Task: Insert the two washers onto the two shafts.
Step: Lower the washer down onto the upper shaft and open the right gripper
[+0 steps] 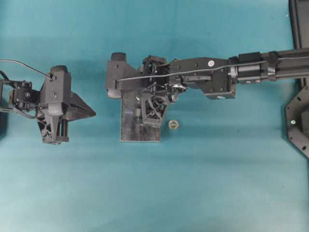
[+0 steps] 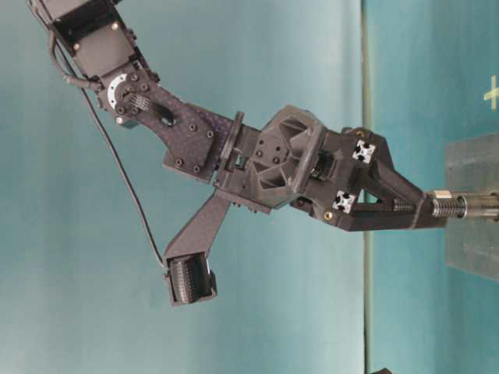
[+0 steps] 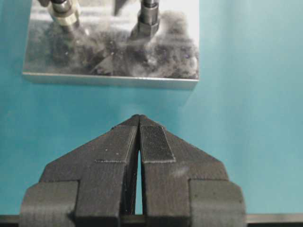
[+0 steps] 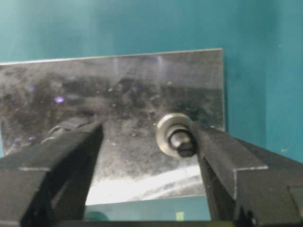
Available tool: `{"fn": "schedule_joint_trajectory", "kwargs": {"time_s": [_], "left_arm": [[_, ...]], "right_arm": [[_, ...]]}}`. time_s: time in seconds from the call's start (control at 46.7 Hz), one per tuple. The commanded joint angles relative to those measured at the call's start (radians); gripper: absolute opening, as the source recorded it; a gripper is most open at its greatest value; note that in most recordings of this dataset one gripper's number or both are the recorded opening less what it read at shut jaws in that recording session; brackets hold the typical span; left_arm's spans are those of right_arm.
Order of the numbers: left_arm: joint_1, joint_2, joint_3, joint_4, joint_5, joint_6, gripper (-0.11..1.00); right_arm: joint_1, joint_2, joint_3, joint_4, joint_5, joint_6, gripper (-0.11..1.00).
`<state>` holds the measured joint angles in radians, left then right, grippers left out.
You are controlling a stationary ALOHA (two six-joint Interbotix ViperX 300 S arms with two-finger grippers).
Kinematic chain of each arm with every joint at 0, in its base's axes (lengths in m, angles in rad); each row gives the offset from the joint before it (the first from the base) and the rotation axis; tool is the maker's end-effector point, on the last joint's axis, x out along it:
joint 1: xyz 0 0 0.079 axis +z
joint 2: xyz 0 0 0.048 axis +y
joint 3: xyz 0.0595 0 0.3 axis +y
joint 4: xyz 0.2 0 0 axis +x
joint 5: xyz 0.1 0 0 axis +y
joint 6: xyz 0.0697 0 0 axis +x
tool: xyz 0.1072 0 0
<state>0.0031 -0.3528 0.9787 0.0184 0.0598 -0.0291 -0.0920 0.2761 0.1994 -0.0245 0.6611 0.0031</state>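
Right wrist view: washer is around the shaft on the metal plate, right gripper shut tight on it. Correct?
Not quite. The right gripper is open, its fingers spread to either side of the shaft and not clamped on it. The right wrist view shows this. The rest holds: the washer sits around the shaft on the metal plate.

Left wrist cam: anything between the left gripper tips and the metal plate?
Nothing. In the left wrist view only bare teal tabletop separates the shut left gripper from the near edge of the metal plate.
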Motion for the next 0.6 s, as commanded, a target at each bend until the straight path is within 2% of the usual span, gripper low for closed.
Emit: {"fn": "schedule_joint_trajectory", "kwargs": {"time_s": [0.0,0.107,0.214,0.578], "left_arm": [[-0.002,-0.011,-0.009,0.003,-0.008,0.002,0.00],[0.000,-0.011,-0.011,0.003,-0.008,0.002,0.00],[0.000,-0.014,-0.009,0.003,-0.008,0.002,0.00],[0.000,-0.041,-0.008,0.003,-0.003,0.002,0.00]], "right_arm": [[-0.040,-0.018,-0.020,-0.009,-0.003,0.011,0.73],[-0.089,-0.014,-0.018,-0.011,-0.002,0.003,0.73],[-0.101,-0.014,-0.017,-0.011,-0.002,0.005,0.72],[-0.015,-0.054,0.006,0.020,0.000,0.029,0.71]]}}
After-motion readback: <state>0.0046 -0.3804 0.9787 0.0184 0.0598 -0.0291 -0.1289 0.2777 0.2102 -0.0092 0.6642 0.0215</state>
